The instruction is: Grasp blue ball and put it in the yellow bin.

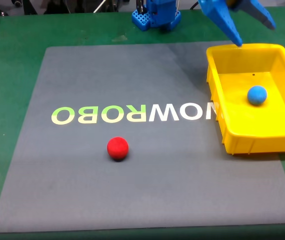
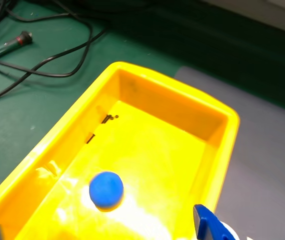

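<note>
The blue ball (image 2: 106, 190) sits in the yellow bin (image 2: 222, 145); the gripper (image 1: 255, 31), wide open and empty at the upper right, could bump the rim.

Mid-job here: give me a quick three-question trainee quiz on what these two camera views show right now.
1. True or false: the blue ball lies inside the yellow bin.
2. Multiple choice: in the fixed view, the red ball rests on (A) the grey mat, (B) the bin floor, (C) the green table cover.
3. Fill in: the end effector hangs above the bin's far rim with its jaws ____.

Key: 1 true; 2 A; 3 open, holding nothing.
</note>
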